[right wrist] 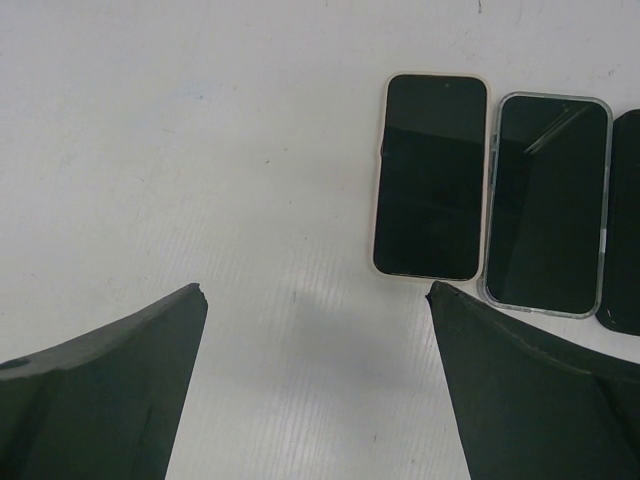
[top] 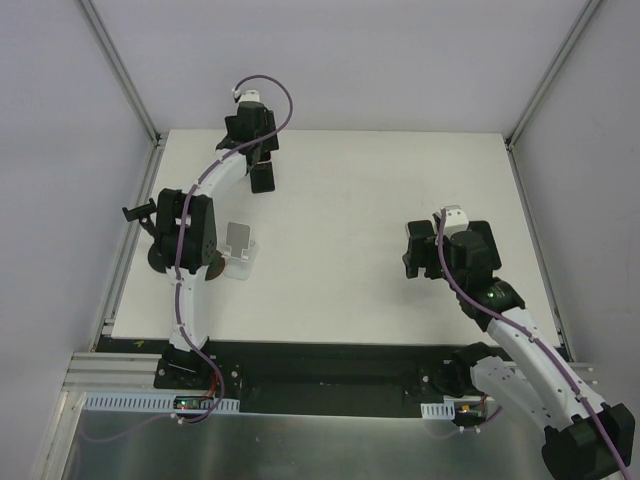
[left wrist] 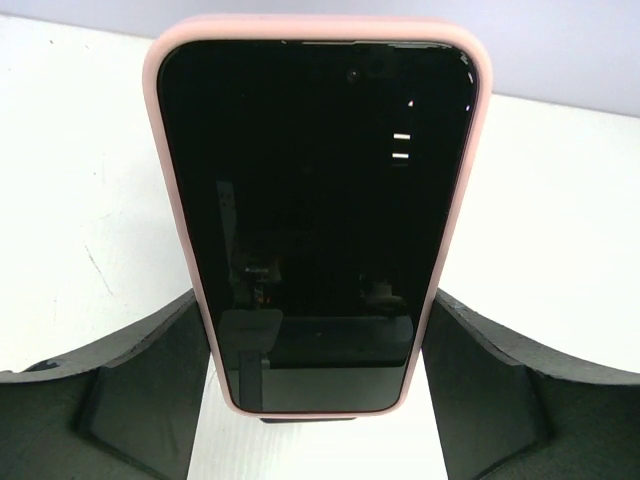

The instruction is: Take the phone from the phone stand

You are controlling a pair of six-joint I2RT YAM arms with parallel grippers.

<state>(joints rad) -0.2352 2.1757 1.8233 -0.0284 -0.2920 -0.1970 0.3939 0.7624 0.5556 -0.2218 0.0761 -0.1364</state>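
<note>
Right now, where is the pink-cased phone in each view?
Top external: phone upper left, in the left gripper.
Left wrist: phone fills the centre, between the fingers.
Right wrist: not in it; other phones lie flat there.
Shared landmark: the white table.

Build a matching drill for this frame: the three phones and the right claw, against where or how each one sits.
Things:
1. dark-screened phone in pink case
2. phone in cream case
3. phone in clear case
4. right claw

States:
A. open, gripping nothing
B. flat on the white table, leftmost in the right wrist view
C. clamped in the left claw
D. flat, just right of the cream one in that view

Pairs: 1-C, 2-B, 3-D, 4-A
</note>
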